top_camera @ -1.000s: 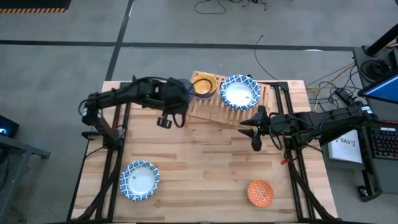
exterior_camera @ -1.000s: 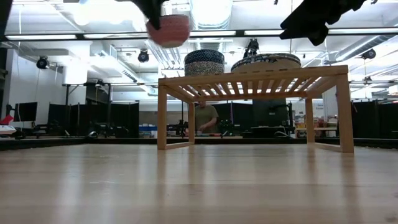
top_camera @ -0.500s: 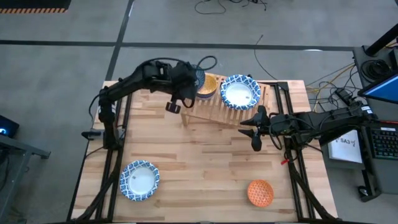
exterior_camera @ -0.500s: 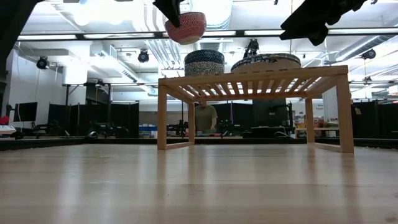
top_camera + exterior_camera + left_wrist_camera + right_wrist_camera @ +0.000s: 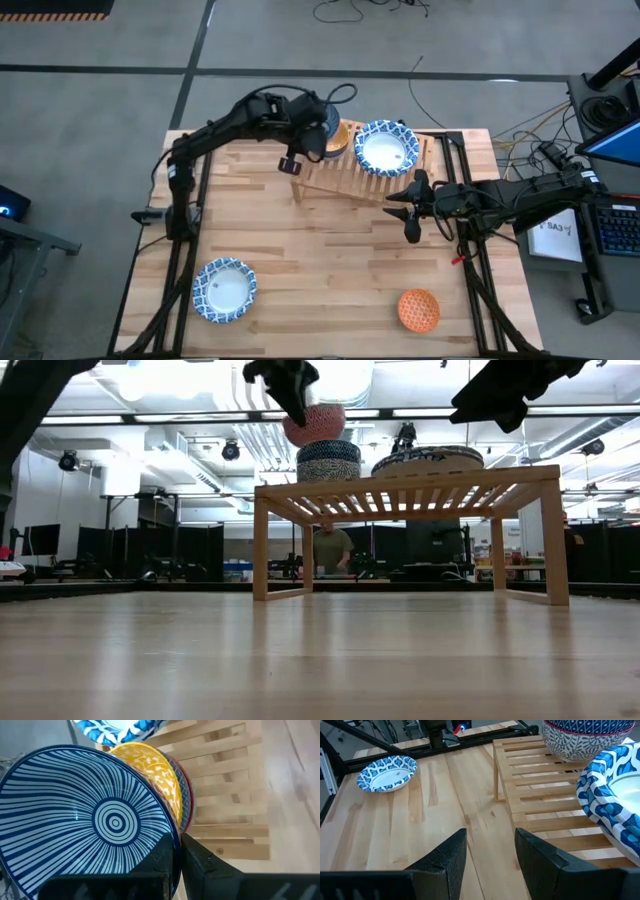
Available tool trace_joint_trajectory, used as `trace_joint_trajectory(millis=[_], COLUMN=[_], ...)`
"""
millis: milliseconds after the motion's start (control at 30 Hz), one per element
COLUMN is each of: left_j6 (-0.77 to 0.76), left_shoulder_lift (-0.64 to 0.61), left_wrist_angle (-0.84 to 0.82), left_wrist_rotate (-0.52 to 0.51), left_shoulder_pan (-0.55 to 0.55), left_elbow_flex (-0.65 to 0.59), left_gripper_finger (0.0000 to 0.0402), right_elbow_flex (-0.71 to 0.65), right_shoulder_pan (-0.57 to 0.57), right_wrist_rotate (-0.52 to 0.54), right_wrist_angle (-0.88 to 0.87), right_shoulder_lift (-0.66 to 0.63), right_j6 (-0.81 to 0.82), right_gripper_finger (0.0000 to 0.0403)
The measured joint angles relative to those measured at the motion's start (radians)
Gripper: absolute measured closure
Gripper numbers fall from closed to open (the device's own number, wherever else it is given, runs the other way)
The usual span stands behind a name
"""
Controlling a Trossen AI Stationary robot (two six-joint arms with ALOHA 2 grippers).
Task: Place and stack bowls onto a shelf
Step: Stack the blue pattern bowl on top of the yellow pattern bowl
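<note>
The plank table (image 5: 330, 260) carries the slatted shelf (image 5: 345, 180) near its far edge. On the shelf's right part sits a wide blue-and-white bowl (image 5: 386, 147); at its far left corner a yellow bowl (image 5: 334, 137) rests in a patterned one. The left gripper (image 5: 290, 390) hangs just above that small stack, jaws clenched on the rim of a pink-red bowl (image 5: 314, 423) with a blue-striped inside. The right gripper (image 5: 413, 208) waits off the shelf's right near corner, jaws spread, holding nothing. Another wide bowl (image 5: 224, 290) lies near the table's near left corner, an orange bowl (image 5: 418, 310) toward its near right corner.
</note>
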Motion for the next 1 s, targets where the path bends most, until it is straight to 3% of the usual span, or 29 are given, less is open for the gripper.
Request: trace_joint_trajectory(millis=[1000], left_j6=[0.034], left_shoulder_lift=[0.062], left_wrist_angle=[0.048], left_wrist_rotate=[0.082], left_shoulder_pan=[0.021], left_elbow_flex=[0.001], left_gripper_finger=[0.0368], right_elbow_flex=[0.0], right_shoulder_pan=[0.0], right_wrist_rotate=[0.0], right_wrist_angle=[-0.002], right_shoulder_lift=[0.0], right_j6=[-0.014], right_gripper_finger=[0.0247])
